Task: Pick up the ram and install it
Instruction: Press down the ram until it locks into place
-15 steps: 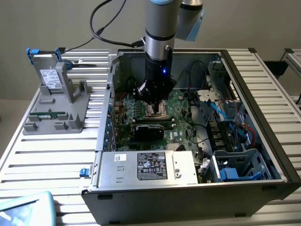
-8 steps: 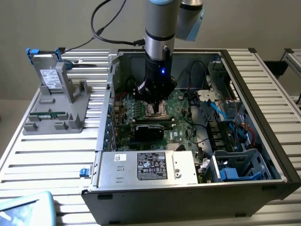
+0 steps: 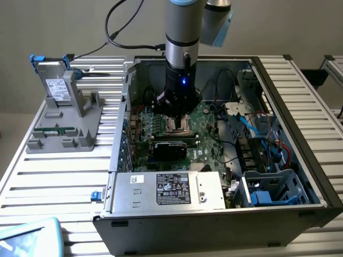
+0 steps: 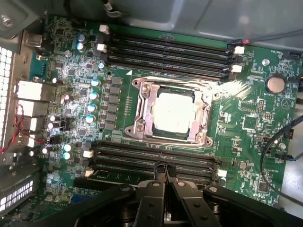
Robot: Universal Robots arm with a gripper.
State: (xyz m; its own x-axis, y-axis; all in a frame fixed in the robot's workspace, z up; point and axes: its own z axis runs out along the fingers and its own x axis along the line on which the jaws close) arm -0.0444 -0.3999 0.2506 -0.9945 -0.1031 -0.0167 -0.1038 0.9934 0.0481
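Ram (image 3: 53,129) lies flat in the grey stand (image 3: 80,110) out on the counter (image 3: 59,182), at the exterior view's left of the open case (image 3: 214,225), well apart from the arm. Jaws are pressed closed with nothing seen between them, down inside the case, tips over the slots (image 4: 142,153) just beside the CPU socket (image 4: 173,113) on the motherboard (image 4: 246,123).
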